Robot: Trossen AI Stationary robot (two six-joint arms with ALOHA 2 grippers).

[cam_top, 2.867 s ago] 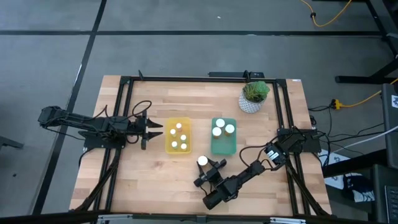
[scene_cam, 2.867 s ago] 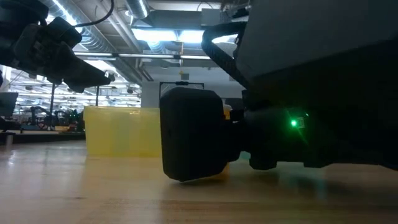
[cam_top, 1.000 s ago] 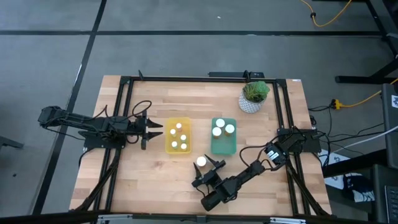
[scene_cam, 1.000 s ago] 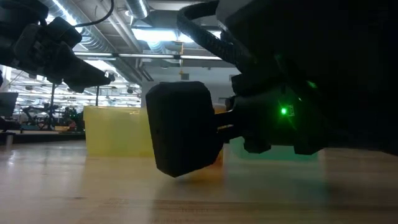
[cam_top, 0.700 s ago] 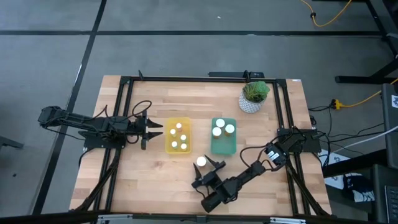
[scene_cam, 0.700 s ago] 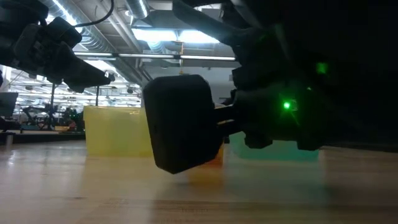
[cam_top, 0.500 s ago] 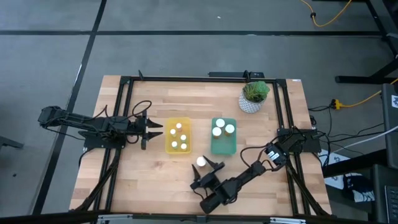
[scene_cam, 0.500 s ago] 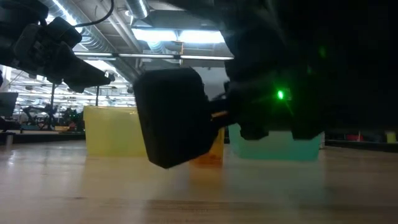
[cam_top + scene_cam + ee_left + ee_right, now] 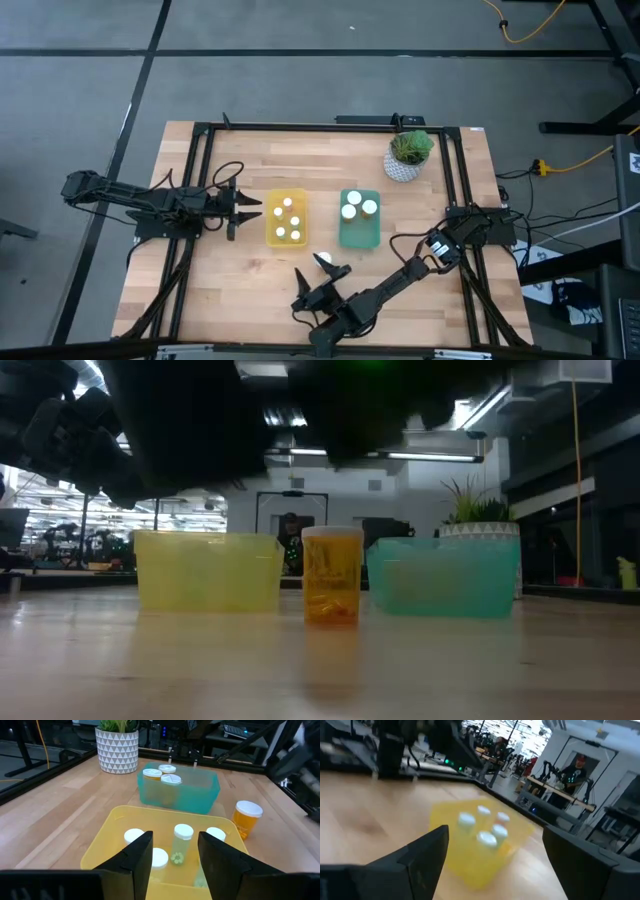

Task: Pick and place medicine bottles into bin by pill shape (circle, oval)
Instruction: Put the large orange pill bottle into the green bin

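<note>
An orange-bodied medicine bottle (image 9: 331, 575) with a white cap (image 9: 322, 259) stands upright on the table, just in front of the gap between the yellow bin (image 9: 286, 193) and the green bin (image 9: 360, 236). The yellow bin holds several white-capped bottles (image 9: 183, 832). The green bin holds three (image 9: 167, 779). My right gripper (image 9: 316, 277) hovers open beside the orange bottle on its near side, above the table and touching nothing. My left gripper (image 9: 254, 209) waits open at the yellow bin's left side.
A white patterned pot with a green plant (image 9: 408, 156) stands at the far right, behind the green bin. A black frame (image 9: 300, 126) runs along the table's edges. Bare wood lies at the near left (image 9: 230, 290).
My right gripper has risen from table height in front of the orange bottle and swung toward the table's near left, still open. The bottle stands where it was, now in plain sight in the low view.
</note>
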